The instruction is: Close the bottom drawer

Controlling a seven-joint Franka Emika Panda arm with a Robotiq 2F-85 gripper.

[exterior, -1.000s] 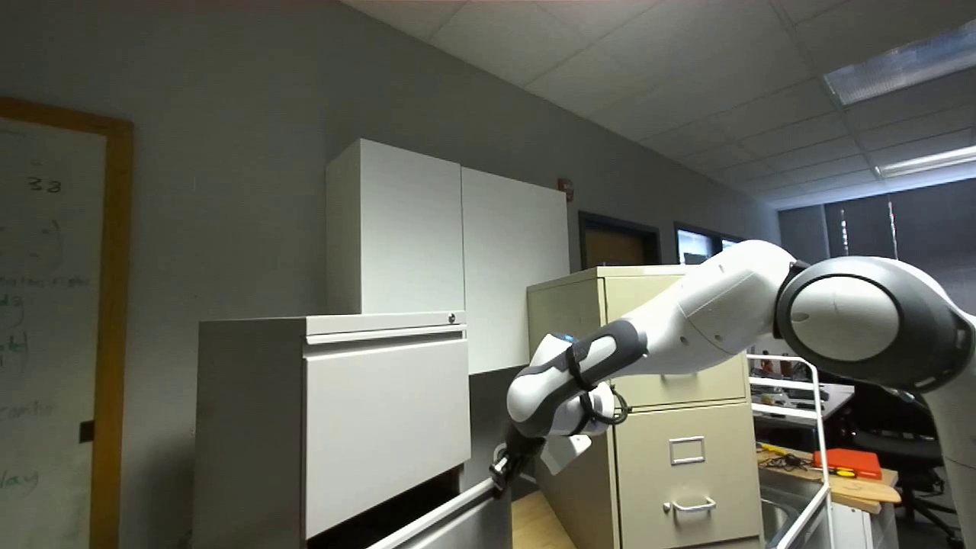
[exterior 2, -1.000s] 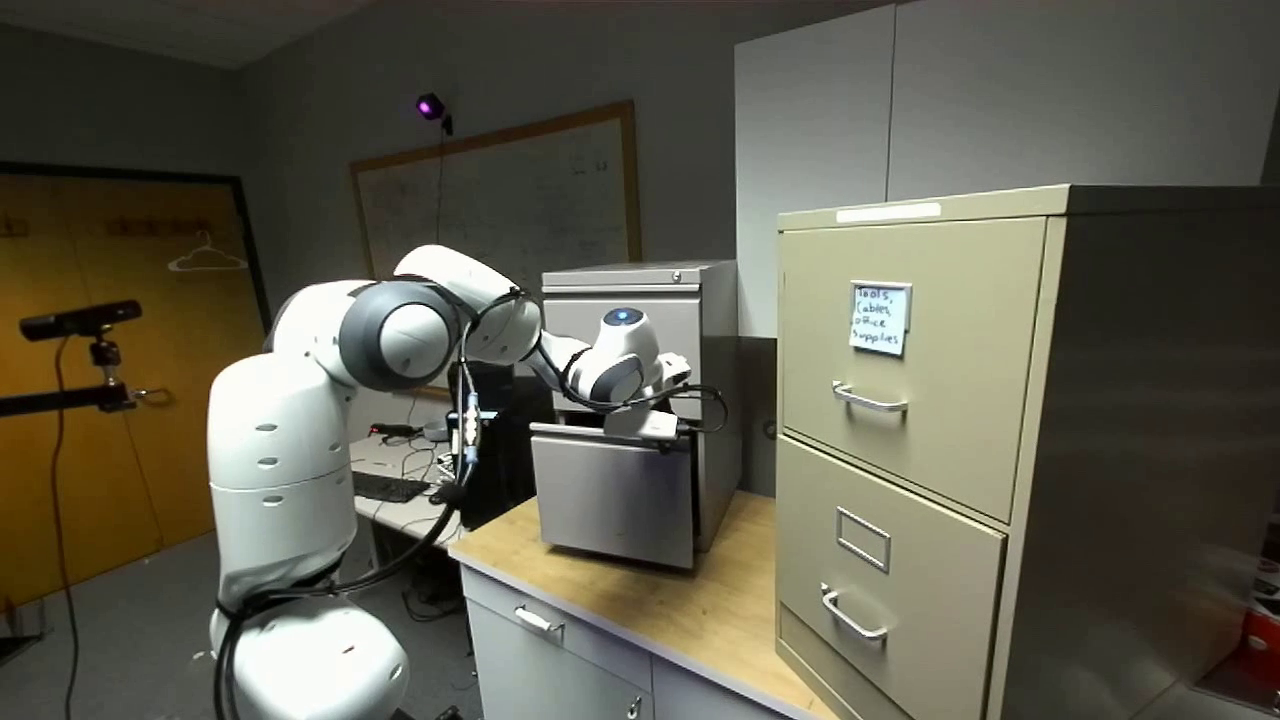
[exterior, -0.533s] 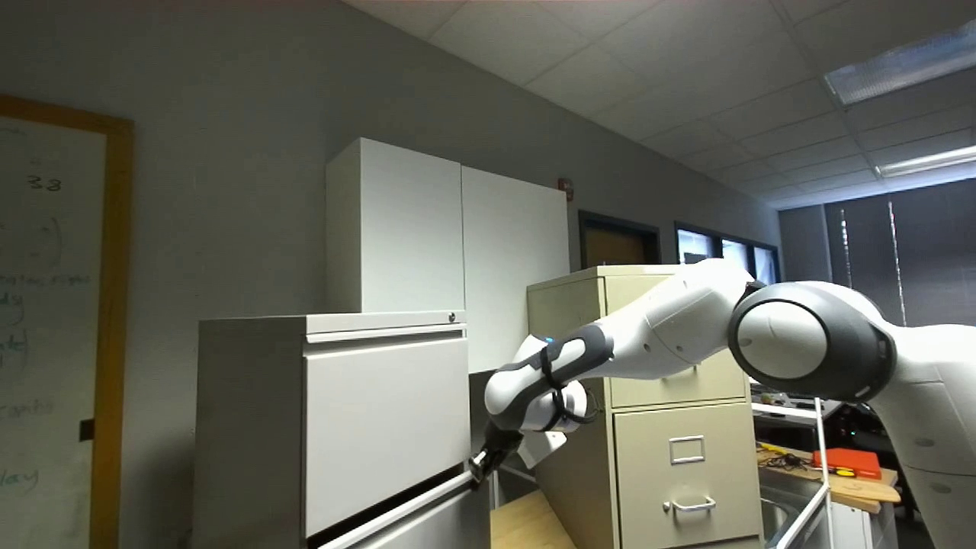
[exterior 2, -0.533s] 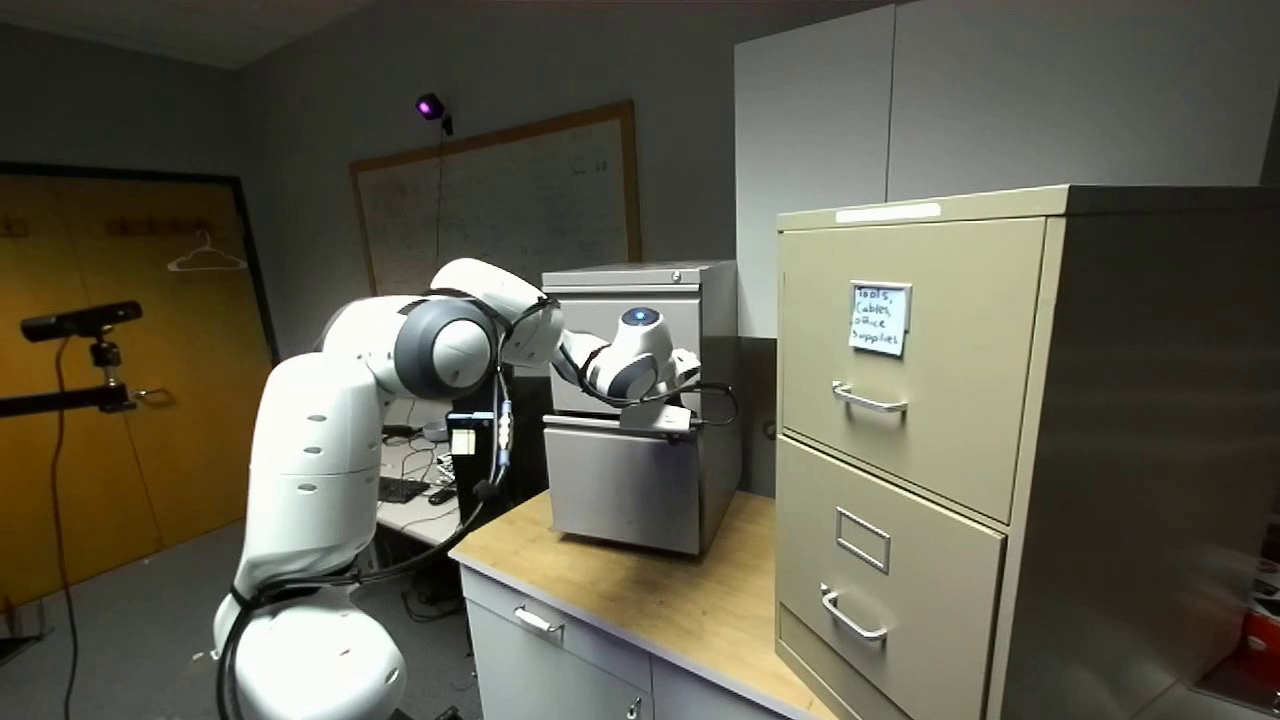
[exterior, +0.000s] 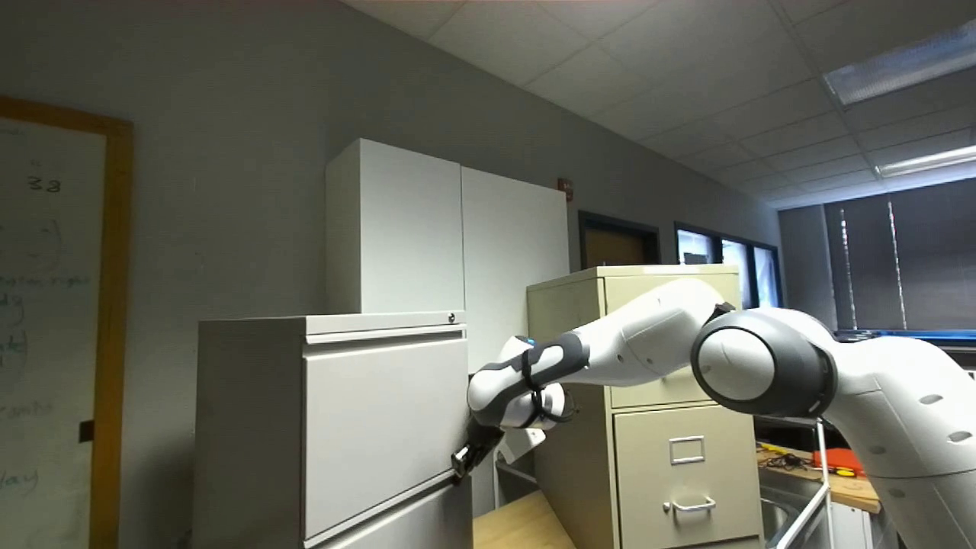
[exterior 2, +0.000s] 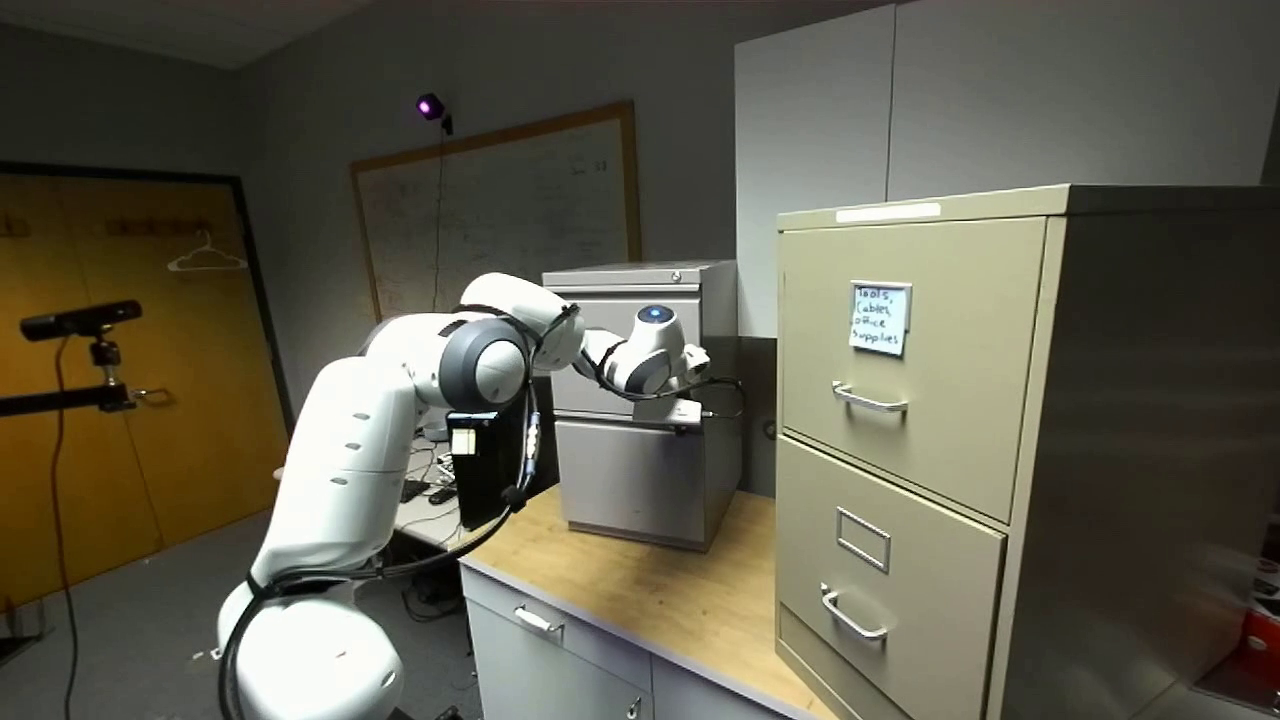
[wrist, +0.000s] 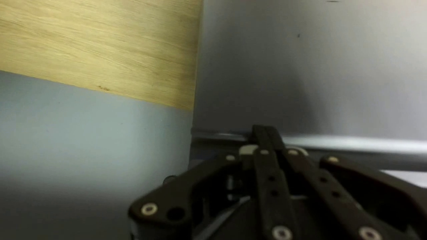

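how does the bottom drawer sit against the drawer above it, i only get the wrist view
Observer: In both exterior views the bottom drawer looks flush, or nearly so, with the drawer above it.
Operator: good, what else stands close by
Observer: A beige filing cabinet stands beside the light grey cabinet, with a gap between them.
Operator: any label on the beige one
Observer: Yes, a note on its front reads "Tools, Cables, office supplies".

Pincer (wrist: 266, 129) before bottom drawer (exterior 2: 632, 482)
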